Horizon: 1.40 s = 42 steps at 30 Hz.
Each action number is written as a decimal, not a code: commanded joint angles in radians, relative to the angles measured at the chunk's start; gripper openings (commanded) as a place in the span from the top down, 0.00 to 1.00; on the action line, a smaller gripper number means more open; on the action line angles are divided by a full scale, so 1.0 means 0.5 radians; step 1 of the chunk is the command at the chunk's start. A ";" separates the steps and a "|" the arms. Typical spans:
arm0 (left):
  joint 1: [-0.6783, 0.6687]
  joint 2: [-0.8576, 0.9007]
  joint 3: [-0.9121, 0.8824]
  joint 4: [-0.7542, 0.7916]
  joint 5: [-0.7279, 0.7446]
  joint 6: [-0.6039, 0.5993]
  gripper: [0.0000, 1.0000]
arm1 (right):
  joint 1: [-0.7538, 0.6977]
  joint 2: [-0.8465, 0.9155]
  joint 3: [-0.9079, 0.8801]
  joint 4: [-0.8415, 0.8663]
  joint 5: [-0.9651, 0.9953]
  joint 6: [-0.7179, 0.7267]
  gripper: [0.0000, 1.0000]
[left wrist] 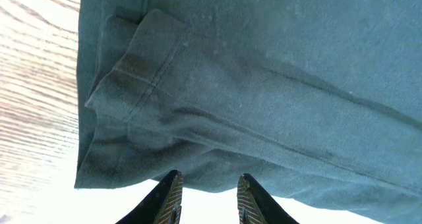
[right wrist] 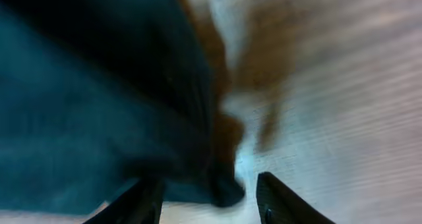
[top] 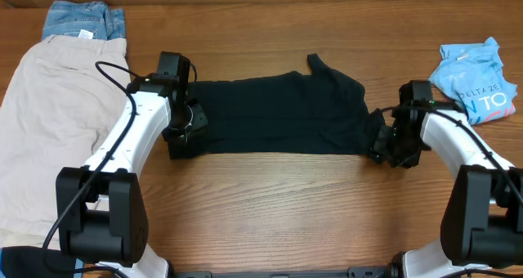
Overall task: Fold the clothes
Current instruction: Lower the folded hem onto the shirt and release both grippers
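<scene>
The clothes in hand are a black T-shirt, lying folded into a long band across the middle of the table. My left gripper is at its left end. In the left wrist view the left gripper stands open, its tips just at the shirt's hemmed edge, with bare table between the fingers. My right gripper is at the shirt's right end. The right wrist view is blurred: the right gripper has its jaws apart and a dark fold of the shirt lies loose between them, nearer the left finger.
Beige shorts lie spread at the left edge with folded blue denim behind them. A crumpled light-blue printed tee sits at the far right. Wooden table shows in front of the shirt.
</scene>
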State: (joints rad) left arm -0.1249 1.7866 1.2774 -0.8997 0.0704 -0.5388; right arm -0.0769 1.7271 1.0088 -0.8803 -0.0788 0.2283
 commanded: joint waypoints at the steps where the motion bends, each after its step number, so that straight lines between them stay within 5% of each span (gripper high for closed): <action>1: -0.029 0.085 0.021 0.025 -0.040 0.045 0.69 | 0.005 -0.010 -0.129 0.216 -0.003 -0.032 0.51; 6: -0.054 0.230 0.020 0.042 -0.043 0.046 0.69 | 0.005 -0.010 -0.174 0.338 -0.003 -0.032 0.53; 9: -0.066 0.327 0.020 0.059 -0.044 0.047 0.70 | 0.005 -0.010 -0.174 0.347 -0.003 -0.032 0.61; 13: -0.069 0.436 0.020 0.090 -0.047 0.047 0.71 | 0.005 -0.010 -0.174 0.350 -0.004 -0.032 0.85; 19: -0.066 0.533 0.020 0.079 -0.162 0.047 0.77 | 0.005 -0.011 -0.141 0.391 0.252 0.014 0.92; 25: -0.065 0.533 0.020 0.075 -0.256 0.046 0.82 | 0.005 -0.011 0.019 0.392 0.725 0.167 0.92; 27: -0.065 0.533 0.020 0.076 -0.267 0.046 0.96 | 0.005 -0.011 0.071 0.410 0.813 0.166 0.92; 35: -0.065 0.533 0.016 0.078 -0.267 0.046 0.96 | 0.005 -0.011 0.121 0.537 1.216 0.167 0.88; 42: -0.065 0.533 0.016 0.076 -0.267 0.046 0.96 | 0.005 -0.011 0.118 0.392 1.184 0.167 0.66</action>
State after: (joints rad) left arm -0.1642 1.9919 1.3018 -0.8665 0.0170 -0.5236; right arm -0.0654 1.7245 1.0470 -0.6495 0.4587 0.3012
